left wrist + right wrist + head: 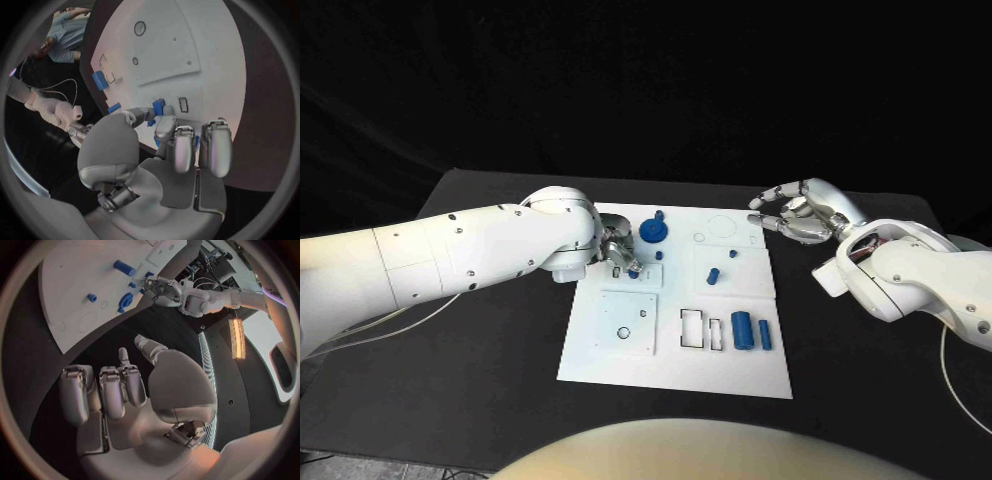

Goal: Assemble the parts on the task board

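Note:
The white task board (pixel 672 368) lies mid-table. My left hand (pixel 620 252) hovers over the board's far left part and pinches a small blue part (pixel 159 106) between thumb and fingertips, next to a small rectangular slot (pixel 183 104). A round blue part (pixel 655 233) stands just right of that hand. Two small blue pieces (pixel 713 275) lie mid-board, and two blue blocks (pixel 741 330) sit by the outlined slots near the front. My right hand (pixel 798 215) hangs off the board's far right corner, fingers apart and holding nothing.
Black table (pixel 473 390) surrounds the board on all sides. A square inset plate (pixel 627 322) with small holes sits on the board's front left. My left arm (pixel 444 255) lies across the table's left side, and my right arm (pixel 906 275) along the right.

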You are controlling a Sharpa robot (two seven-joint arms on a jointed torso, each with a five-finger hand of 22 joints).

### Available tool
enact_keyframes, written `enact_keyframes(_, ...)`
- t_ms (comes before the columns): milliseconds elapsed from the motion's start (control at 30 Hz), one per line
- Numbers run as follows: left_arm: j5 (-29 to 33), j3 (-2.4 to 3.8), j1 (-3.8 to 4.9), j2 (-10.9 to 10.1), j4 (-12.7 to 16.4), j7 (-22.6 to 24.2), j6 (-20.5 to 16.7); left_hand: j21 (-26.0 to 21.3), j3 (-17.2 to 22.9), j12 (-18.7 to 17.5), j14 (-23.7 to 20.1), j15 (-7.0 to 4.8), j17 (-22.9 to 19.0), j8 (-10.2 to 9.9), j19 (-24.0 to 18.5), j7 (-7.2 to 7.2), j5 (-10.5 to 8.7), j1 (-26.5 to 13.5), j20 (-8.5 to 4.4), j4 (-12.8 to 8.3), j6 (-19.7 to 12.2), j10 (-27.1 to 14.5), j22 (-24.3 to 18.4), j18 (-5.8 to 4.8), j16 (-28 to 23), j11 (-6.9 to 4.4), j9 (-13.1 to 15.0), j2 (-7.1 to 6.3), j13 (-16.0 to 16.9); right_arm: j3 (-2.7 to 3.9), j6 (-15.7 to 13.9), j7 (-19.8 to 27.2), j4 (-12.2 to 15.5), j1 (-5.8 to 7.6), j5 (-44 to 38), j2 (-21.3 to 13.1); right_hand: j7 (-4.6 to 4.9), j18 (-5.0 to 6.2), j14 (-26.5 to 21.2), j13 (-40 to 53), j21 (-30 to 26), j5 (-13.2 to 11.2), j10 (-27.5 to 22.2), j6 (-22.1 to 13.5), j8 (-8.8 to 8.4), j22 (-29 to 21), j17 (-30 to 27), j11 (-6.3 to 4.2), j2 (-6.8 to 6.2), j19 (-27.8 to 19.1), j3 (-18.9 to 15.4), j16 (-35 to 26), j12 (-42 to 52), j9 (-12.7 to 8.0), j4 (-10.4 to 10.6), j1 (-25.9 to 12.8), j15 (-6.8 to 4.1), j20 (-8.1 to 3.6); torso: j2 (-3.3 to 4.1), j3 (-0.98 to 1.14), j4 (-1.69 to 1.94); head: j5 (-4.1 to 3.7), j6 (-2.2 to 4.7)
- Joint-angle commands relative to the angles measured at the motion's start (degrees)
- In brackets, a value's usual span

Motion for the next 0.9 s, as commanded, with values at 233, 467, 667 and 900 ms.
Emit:
enact_keyframes(233, 0.49, -0.14, -0.16, 0.13, -0.02, 0.20, 1.97, 0.16, -3.97, 0.38, 5.84, -0.50, 15.09, -0.61, 0.54, -0.80, -0.34, -2.13, -0.42, 2.31, 2.17, 0.08, 2.36, -0.99, 0.19, -0.46, -0.01, -0.31, 0.13, 0.00, 0.49, 0.17, 0.09, -0.06, -0.05, -0.06, -0.18, 0.93, 5.98, 9.44, -0.28, -1.23, 1.58, -0.50, 0.68, 11.71, 15.06, -0.30, 0.08, 3.53, -0.37, 0.24, -0.13, 0.19, 1.27, -0.87, -0.31, -0.19, -0.02, 0.00, 0.01, -0.07, 0.10)
enact_keyframes(467, 0.60, -0.14, -0.16, 0.11, -0.27, 0.25, 1.51, 0.15, -8.41, 0.48, 5.84, -0.54, 15.09, -0.81, 0.62, -0.84, -0.46, -2.64, -0.48, 5.25, 2.58, 0.06, 2.52, -1.02, 0.19, -0.48, 0.23, -0.17, 0.18, 0.00, 0.68, 0.00, 0.19, -0.07, -0.03, -0.14, -0.22, 0.79, 5.98, 9.78, 0.21, -1.66, 1.87, -0.54, 0.88, 12.05, 15.06, -0.33, 0.29, 3.80, -0.60, 0.24, 0.26, 0.27, 1.89, -1.28, -0.33, -0.22, -0.03, 0.00, 0.00, -0.11, 0.15)
enact_keyframes(667, 0.71, -0.14, -0.16, 0.12, -0.50, 0.28, 1.13, 0.11, -11.08, 0.58, 5.84, -0.53, 15.09, -0.86, 0.63, -0.85, -0.56, -2.87, -0.48, 7.02, 2.80, 0.10, 2.51, -1.02, 0.19, -0.48, 0.44, -0.09, 0.24, 0.00, 0.70, 0.02, 0.22, -0.08, -0.02, -0.15, -0.28, 0.80, 5.98, 9.73, 0.16, -2.29, 1.86, -0.59, 1.07, 12.02, 15.06, -0.38, 0.24, 3.79, -0.90, 0.24, 0.21, 0.34, 2.33, -1.56, -0.37, -0.26, -0.04, 0.01, 0.00, -0.19, 0.23)
enact_keyframes(900, 0.74, -0.14, -0.16, -0.06, -0.44, 0.34, 0.70, 0.10, -12.15, 0.71, 5.84, -0.54, 15.09, -0.78, 0.64, -0.87, -0.65, -3.12, -0.49, 7.44, 2.98, 0.17, 2.53, -1.02, 0.19, -0.49, 0.58, 0.15, 0.38, 0.00, 0.71, 0.12, 0.19, -0.09, 0.02, -0.18, -0.32, 0.83, 5.98, 9.72, 0.07, -2.63, 1.86, -0.68, 1.19, 11.97, 15.06, -0.41, 0.08, 3.76, -1.23, 0.24, 0.20, 0.40, 2.69, -1.82, -0.40, -0.29, -0.04, -0.01, 0.01, -0.19, 0.33)
